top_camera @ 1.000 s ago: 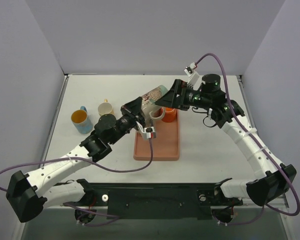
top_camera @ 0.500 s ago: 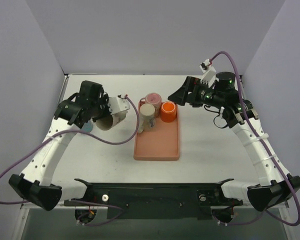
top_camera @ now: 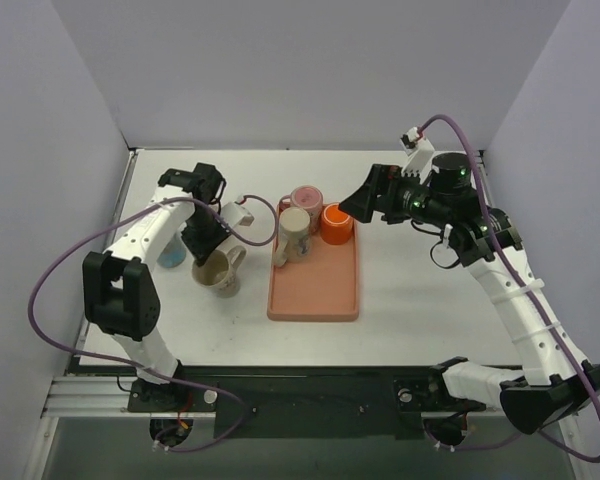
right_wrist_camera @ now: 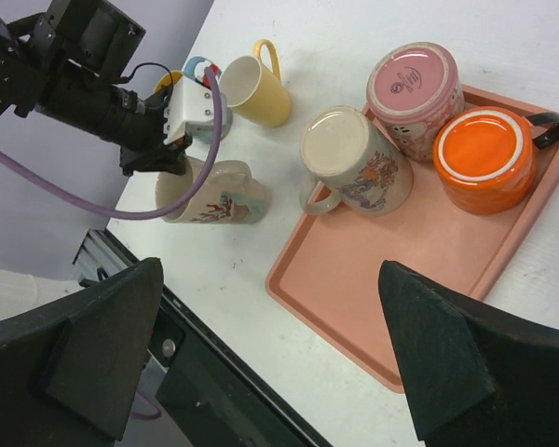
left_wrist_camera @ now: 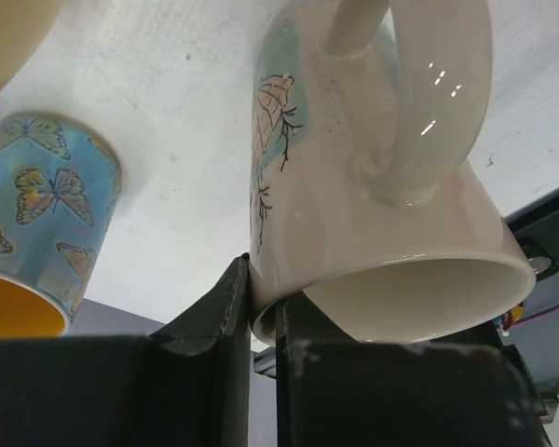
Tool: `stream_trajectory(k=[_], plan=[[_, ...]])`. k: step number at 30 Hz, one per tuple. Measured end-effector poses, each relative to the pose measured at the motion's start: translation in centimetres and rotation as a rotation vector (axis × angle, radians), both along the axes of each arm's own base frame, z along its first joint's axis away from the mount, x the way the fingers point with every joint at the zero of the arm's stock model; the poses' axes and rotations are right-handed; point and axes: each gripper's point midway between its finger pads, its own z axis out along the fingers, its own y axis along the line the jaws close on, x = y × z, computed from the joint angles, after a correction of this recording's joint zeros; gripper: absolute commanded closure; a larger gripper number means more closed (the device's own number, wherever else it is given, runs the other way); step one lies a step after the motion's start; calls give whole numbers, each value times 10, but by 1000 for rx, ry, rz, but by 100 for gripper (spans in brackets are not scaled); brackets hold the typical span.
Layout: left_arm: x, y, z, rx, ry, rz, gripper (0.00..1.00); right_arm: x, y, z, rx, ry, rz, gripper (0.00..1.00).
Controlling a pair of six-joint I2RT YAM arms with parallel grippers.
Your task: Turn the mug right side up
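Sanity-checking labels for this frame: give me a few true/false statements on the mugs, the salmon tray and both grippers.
1. Three mugs, a glazed pink mug, an orange mug and a cream floral mug, sit bottom-up on the salmon plastic tray. True.
2. The left gripper is shut on the rim of the cream leaf-print ceramic mug. True.
3. That held mug is over the tray. False: it is left of the tray, beside the blue butterfly mug.
4. The right gripper grips the orange mug. False: it is open and holds nothing.
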Motion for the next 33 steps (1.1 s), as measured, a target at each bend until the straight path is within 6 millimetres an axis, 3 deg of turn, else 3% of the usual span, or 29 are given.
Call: stream_trajectory(k=[5, 7, 10, 13, 16, 21, 23, 27, 30, 33], plan=[[6, 5, -6, 41, 2, 51, 100, -3, -6, 5, -14, -36, -14, 5], [7, 6, -6, 45, 8, 61, 90, -2, -6, 4, -26, -42, -21, 5], [11, 7, -7, 45, 24, 80, 67, 1, -10, -4, -57, -35, -50, 4], [21, 7, -7, 37, 28, 102, 53, 4, -15, -9, -84, -29, -80, 2], [35, 6, 4, 8, -21, 108, 43, 10, -20, -8, -68, -39, -115, 0], [54, 5, 35, -40, -134, 70, 41, 26, -60, -12, 14, -89, -298, 0], [58, 5, 47, -63, -171, 53, 41, 26, -66, -8, 38, -105, -328, 0], [64, 7, 77, -124, -261, 74, 41, 26, -51, 2, 38, -151, -298, 0], [65, 14, 98, -156, -336, 181, 40, 13, -11, -15, -84, -161, -230, 0], [70, 25, 116, -186, -420, 321, 40, -6, 32, -49, -270, -156, -190, 6]])
